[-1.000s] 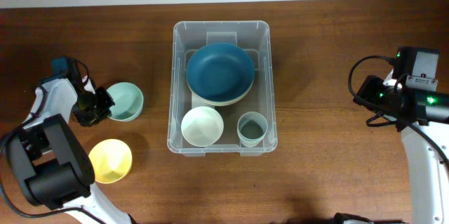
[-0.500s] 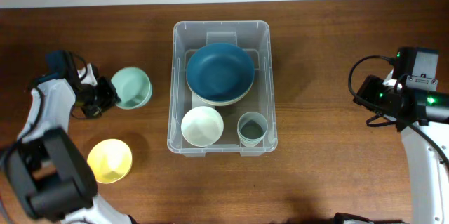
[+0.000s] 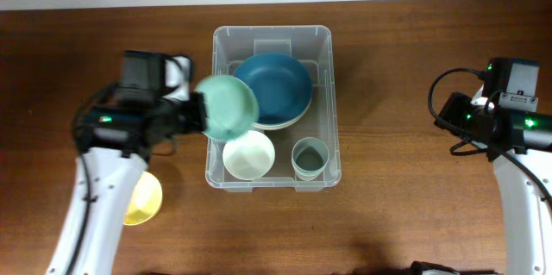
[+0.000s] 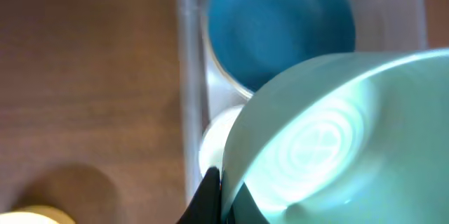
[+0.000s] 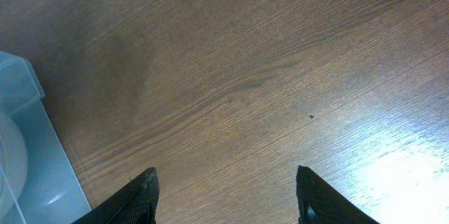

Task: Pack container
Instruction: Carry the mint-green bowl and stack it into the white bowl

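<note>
**Pack container: mint bowl held at the bin's left rim**

Overhead, left to right. Yellow bowl (image 3: 145,199) sits on the table (image 3: 388,51), partly under the left arm. The left gripper (image 3: 200,113) is clamped on the rim of the mint bowl (image 3: 229,107). This bowl is tilted and blurred, and it overlaps the left rim of the container (image 3: 216,159). Whether bowl and rim touch: cannot tell.

The container stands at table centre. Inside it:
- far end: dark blue bowl (image 3: 276,85) nested on a pale bowl (image 3: 276,126)
- near left: white bowl (image 3: 248,156)
- near right: 1 pale teal cup (image 3: 310,158)

The right arm is well apart from the container, at the right edge.

Writing: a light plate on the right arm's housing, beside green lights. Its print is too small to read.

View differences:
- The left wrist view shows 2 dark fingertips (image 4: 208,194), one on each side of the mint bowl's edge, and concentric rings inside the bowl. The overhead view resolves neither.
- The right wrist view shows the right gripper (image 5: 228,199) with its 2 fingertips set wide apart over wood grain, and a container corner at frame left. The overhead view does not show that gap.
</note>
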Controlling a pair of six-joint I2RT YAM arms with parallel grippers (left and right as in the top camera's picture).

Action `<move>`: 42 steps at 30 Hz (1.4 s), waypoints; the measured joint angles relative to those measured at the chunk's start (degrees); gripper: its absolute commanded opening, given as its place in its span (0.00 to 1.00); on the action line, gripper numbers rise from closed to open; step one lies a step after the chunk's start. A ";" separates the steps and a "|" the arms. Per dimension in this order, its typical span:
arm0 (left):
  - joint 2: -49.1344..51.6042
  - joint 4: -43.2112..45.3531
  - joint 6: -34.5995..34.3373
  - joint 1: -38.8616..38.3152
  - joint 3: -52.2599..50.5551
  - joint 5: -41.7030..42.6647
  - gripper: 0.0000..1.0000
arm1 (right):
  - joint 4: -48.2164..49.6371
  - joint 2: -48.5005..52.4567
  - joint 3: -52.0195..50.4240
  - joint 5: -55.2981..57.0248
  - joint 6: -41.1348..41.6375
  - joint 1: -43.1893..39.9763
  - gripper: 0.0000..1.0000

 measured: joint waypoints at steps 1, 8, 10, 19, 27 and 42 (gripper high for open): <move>0.33 -0.92 -0.02 -2.27 0.00 -1.18 0.01 | -0.02 0.00 0.00 0.00 0.02 0.00 0.58; 3.34 -6.49 -1.57 -13.38 0.00 -11.67 0.01 | -0.02 0.00 0.00 0.00 0.04 0.00 0.58; 4.70 -6.69 -1.81 -14.71 0.00 -13.35 0.01 | -0.02 0.00 0.00 0.00 0.00 0.00 0.58; 11.76 -7.02 -2.67 -15.56 0.00 -15.76 0.10 | -0.04 0.00 0.00 0.00 0.02 0.00 0.58; 13.07 -7.65 -3.39 -15.56 0.00 -16.57 0.99 | -0.04 0.00 0.00 0.00 0.00 0.00 0.58; 0.20 -8.79 -8.48 0.26 0.00 -22.47 1.00 | -0.04 0.00 0.00 0.00 0.04 0.00 0.58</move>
